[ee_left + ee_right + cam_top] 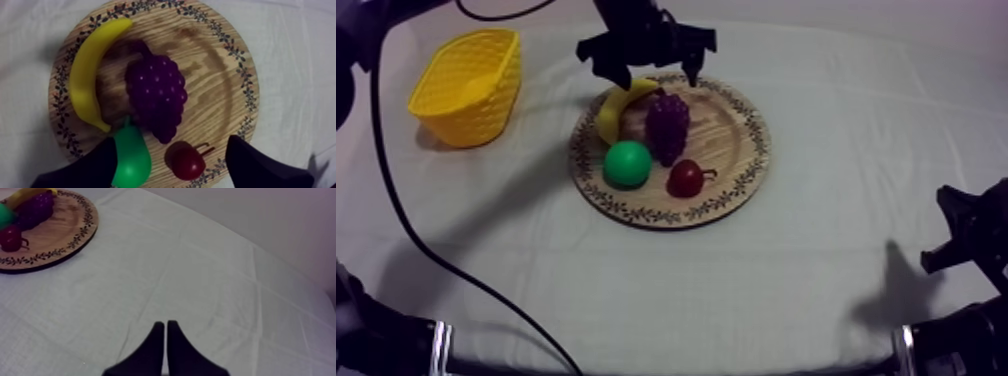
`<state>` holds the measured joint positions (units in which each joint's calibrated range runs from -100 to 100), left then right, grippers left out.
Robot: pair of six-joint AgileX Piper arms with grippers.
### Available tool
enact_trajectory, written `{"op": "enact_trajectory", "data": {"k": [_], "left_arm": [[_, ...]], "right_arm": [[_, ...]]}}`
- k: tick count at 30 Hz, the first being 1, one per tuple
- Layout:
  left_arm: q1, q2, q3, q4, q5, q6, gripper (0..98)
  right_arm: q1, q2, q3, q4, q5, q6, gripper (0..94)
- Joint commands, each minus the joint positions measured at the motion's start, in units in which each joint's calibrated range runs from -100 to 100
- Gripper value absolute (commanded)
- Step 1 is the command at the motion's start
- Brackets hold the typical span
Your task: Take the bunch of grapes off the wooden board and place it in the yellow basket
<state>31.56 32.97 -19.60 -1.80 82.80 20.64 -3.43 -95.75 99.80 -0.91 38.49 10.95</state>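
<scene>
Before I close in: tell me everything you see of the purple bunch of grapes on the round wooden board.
The dark purple bunch of toy grapes looks like moulded plastic, knobbly with round berries, broad at one end and tapering to a narrow tip. It lies flat near the middle of the round wooden board, beside the yellow banana, its tip near the green pear and small red fruit; whether it touches them is unclear. The open left gripper hovers above, apart from it.

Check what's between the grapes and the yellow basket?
In the top view, the banana lies beside the bunch of grapes on the basket side, on the wooden board; past the board's rim, only bare cloth up to the yellow basket.
</scene>
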Motion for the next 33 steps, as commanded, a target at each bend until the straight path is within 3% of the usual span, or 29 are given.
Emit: {"op": "enact_trajectory", "data": {"k": [1,28,33], "left_arm": [[0.0,2.2,-1.0,-0.07,0.3,0.0,82.8],[-1.1,23.9,-18.9,-0.17,8.3,1.9,80.2],[-1.6,25.9,-21.2,-0.05,9.1,1.8,69.4]], "right_arm": [[0.0,0.0,0.0,0.0,0.0,0.0,0.3],[0.0,0.0,0.0,0.0,0.0,0.0,0.3],[0.0,0.0,0.0,0.0,0.0,0.0,0.3]]}}
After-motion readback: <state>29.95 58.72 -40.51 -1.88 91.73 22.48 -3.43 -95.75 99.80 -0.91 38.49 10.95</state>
